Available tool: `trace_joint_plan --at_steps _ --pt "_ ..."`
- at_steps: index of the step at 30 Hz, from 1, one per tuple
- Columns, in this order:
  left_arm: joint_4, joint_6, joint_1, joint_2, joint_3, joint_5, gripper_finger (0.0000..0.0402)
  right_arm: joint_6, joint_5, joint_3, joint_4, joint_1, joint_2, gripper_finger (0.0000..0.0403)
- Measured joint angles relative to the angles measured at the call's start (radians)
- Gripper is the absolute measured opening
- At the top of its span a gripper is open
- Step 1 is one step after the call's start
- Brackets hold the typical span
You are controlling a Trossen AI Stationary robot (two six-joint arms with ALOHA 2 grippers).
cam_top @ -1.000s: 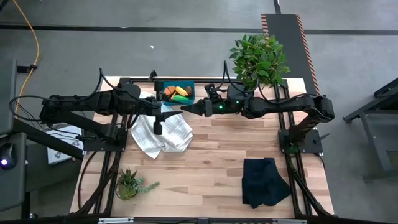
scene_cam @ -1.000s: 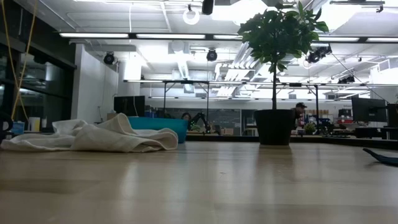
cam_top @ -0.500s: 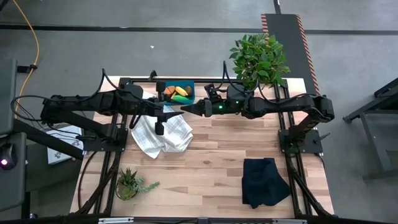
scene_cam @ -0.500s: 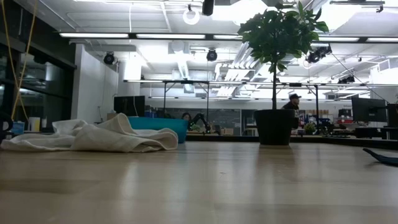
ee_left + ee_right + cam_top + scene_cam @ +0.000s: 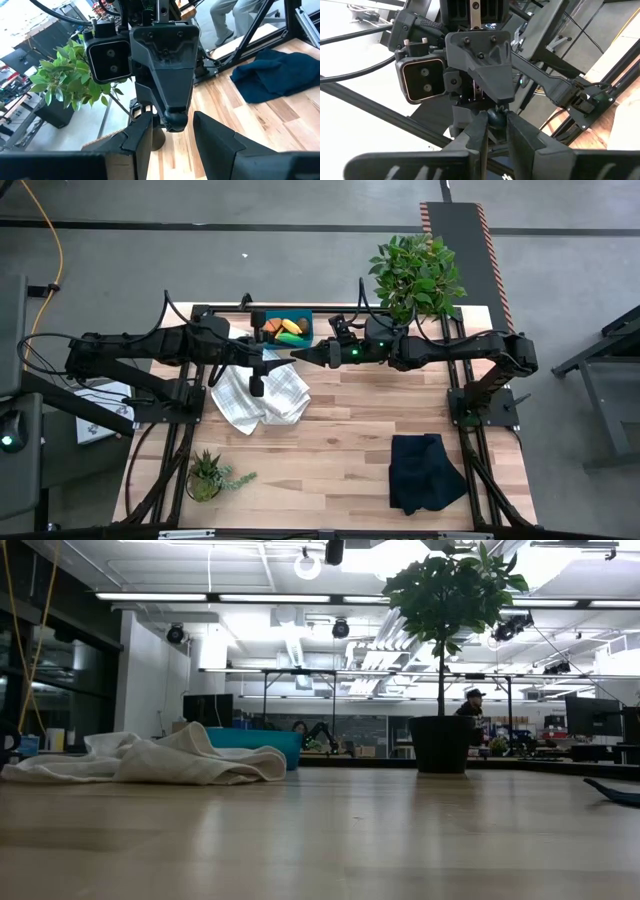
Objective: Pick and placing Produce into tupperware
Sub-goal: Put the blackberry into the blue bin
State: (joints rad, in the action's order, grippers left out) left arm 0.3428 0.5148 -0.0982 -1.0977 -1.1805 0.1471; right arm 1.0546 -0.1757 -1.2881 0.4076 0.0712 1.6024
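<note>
Left jaws held still, facing the berry (image 5: 495, 117) pinched in right jaws.

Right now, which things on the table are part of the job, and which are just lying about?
Job: blue box, toy fruit in it, dark berry in the right gripper, facing the left gripper.
Lying about: white cloth, black cloth, small plant, leafy bush.

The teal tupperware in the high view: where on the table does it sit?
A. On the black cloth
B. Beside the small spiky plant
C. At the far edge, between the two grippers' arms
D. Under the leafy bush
C: the tupperware sits at the far edge of the table, produce inside.
</note>
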Motion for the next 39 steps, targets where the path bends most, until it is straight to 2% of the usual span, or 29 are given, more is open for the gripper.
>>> trace_joint_plan --at_steps 7,16,20,33,39 --pt "0.000 0.000 0.000 0.000 0.000 0.001 0.0122 0.000 0.000 0.000 0.000 0.000 0.000 0.0044" --pt "0.001 0.000 0.000 0.000 0.000 0.003 0.0058 -0.001 0.001 0.000 0.000 0.000 0.000 0.0044" --pt "0.002 0.000 0.000 0.000 0.000 0.003 0.0041 -0.001 0.001 0.000 0.000 0.000 0.000 0.0044" --pt "0.001 0.002 0.000 0.000 0.000 0.003 0.0052 -0.003 0.001 0.000 0.000 0.000 0.000 0.0044" --pt "0.000 0.005 0.000 0.000 0.000 0.003 0.0053 -0.008 0.015 0.000 0.001 0.000 0.000 0.0080"
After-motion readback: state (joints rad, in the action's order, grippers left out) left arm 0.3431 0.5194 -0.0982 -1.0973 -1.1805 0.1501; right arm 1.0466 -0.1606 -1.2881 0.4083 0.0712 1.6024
